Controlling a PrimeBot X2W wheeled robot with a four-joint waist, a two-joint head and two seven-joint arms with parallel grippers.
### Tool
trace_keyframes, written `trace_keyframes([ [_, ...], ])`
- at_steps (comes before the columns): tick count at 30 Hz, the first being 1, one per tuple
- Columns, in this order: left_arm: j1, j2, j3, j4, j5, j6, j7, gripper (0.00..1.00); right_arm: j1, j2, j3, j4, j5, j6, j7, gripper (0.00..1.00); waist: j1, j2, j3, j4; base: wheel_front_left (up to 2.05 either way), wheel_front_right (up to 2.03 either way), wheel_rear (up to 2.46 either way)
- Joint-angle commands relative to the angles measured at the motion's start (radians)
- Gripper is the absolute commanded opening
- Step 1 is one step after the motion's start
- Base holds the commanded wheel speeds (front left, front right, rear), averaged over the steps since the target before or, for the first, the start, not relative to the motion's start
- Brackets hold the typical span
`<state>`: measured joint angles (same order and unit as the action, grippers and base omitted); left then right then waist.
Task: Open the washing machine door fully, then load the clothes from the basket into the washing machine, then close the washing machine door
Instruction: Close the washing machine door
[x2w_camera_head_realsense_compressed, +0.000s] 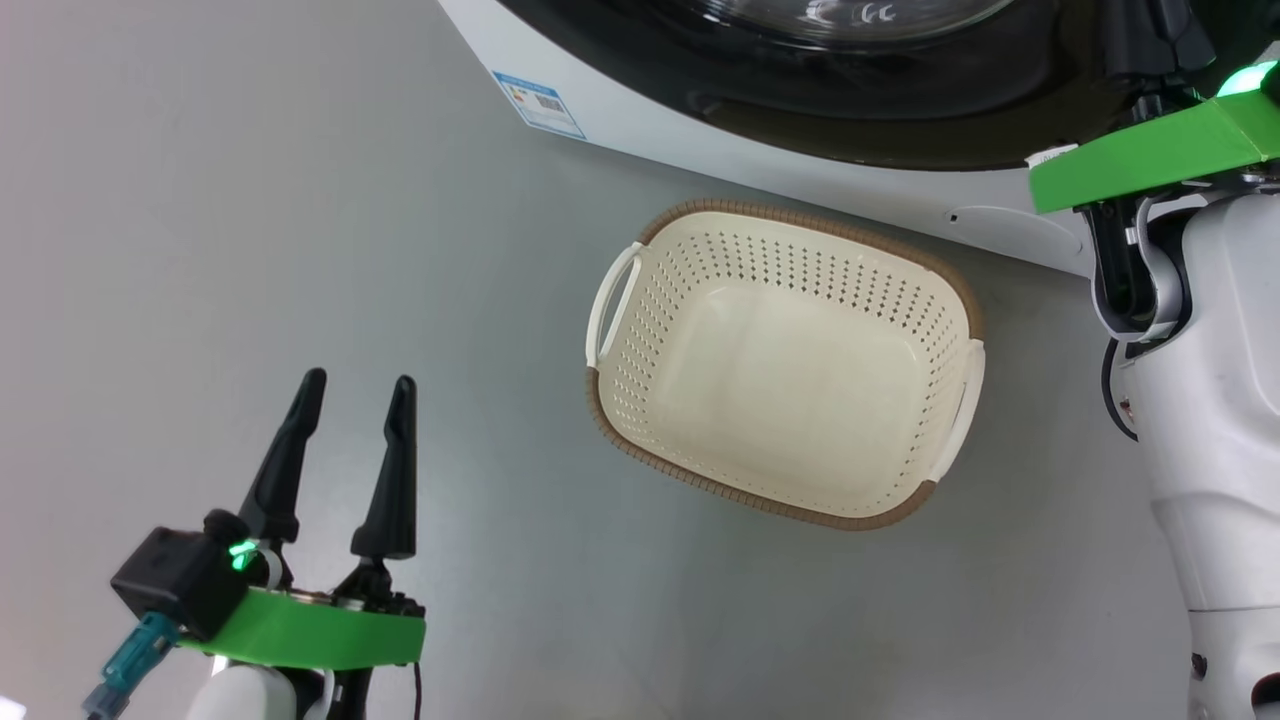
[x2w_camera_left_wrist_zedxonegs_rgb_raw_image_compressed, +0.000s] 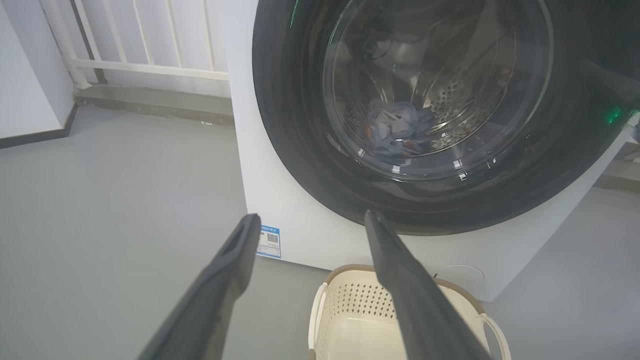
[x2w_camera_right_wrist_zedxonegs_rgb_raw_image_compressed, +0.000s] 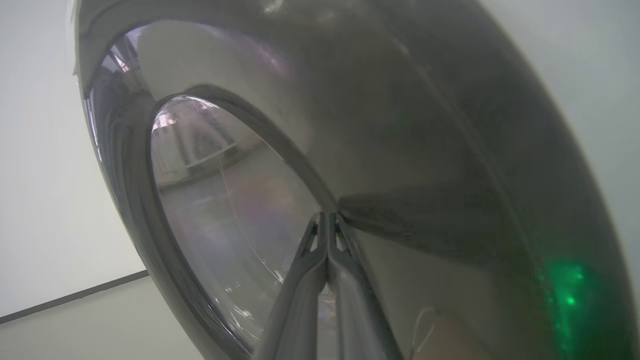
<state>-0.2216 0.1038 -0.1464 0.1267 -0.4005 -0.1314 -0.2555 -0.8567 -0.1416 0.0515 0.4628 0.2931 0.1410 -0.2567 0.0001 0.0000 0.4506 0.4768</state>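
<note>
Right wrist view has the right gripper (x2w_camera_right_wrist_zedxonegs_rgb_raw_image_compressed: 327, 216) pressed together, tips at the black ring of the washing machine door (x2w_camera_right_wrist_zedxonegs_rgb_raw_image_compressed: 425, 150). The left gripper (x2w_camera_head_realsense_compressed: 360, 378) hangs spread, left of the basket (x2w_camera_head_realsense_compressed: 800, 215), whose bottom lies bare; the clothes (x2w_camera_left_wrist_zedxonegs_rgb_raw_image_compressed: 397, 127) lie inside the washing machine (x2w_camera_left_wrist_zedxonegs_rgb_raw_image_compressed: 280, 200).

The smooth grey floor (x2w_camera_head_realsense_compressed: 250, 250) carries two things. The basket (x2w_camera_head_realsense_compressed: 700, 270) stands upright on it, ahead of the left gripper (x2w_camera_head_realsense_compressed: 359, 380) and off to its right, well apart from the fingertips. Beyond the basket, farther from that gripper, the washing machine (x2w_camera_head_realsense_compressed: 700, 150) stands on the floor, its white front near the basket's brown rim.
</note>
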Motion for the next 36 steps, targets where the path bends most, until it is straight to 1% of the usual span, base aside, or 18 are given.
trace_keyframes([
  [1, -0.022, 0.022, 0.032, -0.024, -0.009, 0.001, -0.006, 1.0, -0.049, -0.001, -0.029, -0.02, -0.013, -0.01, -0.005, 0.0, -0.0001, 0.0, 0.011, -0.001, 0.0, 0.0, 0.0],
  [6, -0.029, 0.026, 0.035, -0.016, -0.007, 0.001, -0.006, 1.0, -0.046, 0.012, -0.006, -0.019, -0.01, -0.01, -0.005, 0.0, -0.0001, 0.0, 0.001, -0.012, 0.0, 0.0, 0.0],
  [15, -0.013, 0.042, 0.045, 0.007, -0.004, 0.001, -0.006, 1.0, 0.023, 0.024, 0.036, -0.024, 0.02, -0.01, -0.005, 0.0, -0.0001, 0.0, -0.055, -0.044, 0.0, 0.0, 0.0],
  [16, -0.01, 0.045, 0.045, 0.011, -0.004, 0.001, -0.006, 1.0, 0.035, 0.027, 0.04, -0.027, 0.023, -0.01, -0.005, 0.02, -0.0001, 0.0, -0.065, -0.048, 0.0, 0.0, 0.0],
  [17, -0.007, 0.048, 0.047, 0.015, -0.003, 0.001, -0.006, 1.0, 0.047, 0.03, 0.043, -0.03, 0.027, -0.01, -0.005, 0.11, -0.0001, 0.0, -0.074, -0.053, 0.0, 0.0, 0.0],
  [18, -0.003, 0.051, 0.049, 0.019, -0.002, 0.001, -0.006, 1.0, 0.059, 0.031, 0.048, -0.034, 0.03, -0.01, -0.005, 0.23, -0.0001, 0.0, -0.083, -0.058, 0.0, 0.0, 0.0],
  [20, 0.005, 0.057, 0.051, 0.027, 0.0, 0.001, -0.006, 1.0, 0.086, 0.034, 0.057, -0.041, 0.036, -0.01, -0.005, 0.4, -0.0001, 0.0, -0.102, -0.066, 0.0, 0.0, 0.0],
  [21, 0.01, 0.061, 0.052, 0.03, 0.002, 0.001, -0.006, 1.0, 0.1, 0.035, 0.061, -0.043, 0.039, -0.01, -0.005, 0.47, -0.0001, 0.0, -0.111, -0.07, 0.0, 0.0, 0.0],
  [23, 0.02, 0.067, 0.057, 0.037, 0.004, 0.001, -0.006, 1.0, 0.128, 0.037, 0.068, -0.048, 0.045, -0.01, -0.005, 0.86, -0.0001, 0.0, -0.131, -0.08, 0.0, 0.0, 0.0],
  [24, 0.025, 0.071, 0.059, 0.04, 0.005, 0.001, -0.006, 1.0, 0.142, 0.038, 0.072, -0.049, 0.047, -0.01, -0.005, 1.0, -0.0001, 0.0, -0.141, -0.085, 0.0, 0.0, 0.0],
  [36, 0.102, 0.115, 0.084, 0.079, 0.017, 0.001, -0.006, 1.0, 0.326, 0.053, 0.097, -0.071, 0.089, -0.01, -0.005, 1.0, -0.0001, 0.0, -0.283, -0.155, 0.0, 0.0, 0.0],
])
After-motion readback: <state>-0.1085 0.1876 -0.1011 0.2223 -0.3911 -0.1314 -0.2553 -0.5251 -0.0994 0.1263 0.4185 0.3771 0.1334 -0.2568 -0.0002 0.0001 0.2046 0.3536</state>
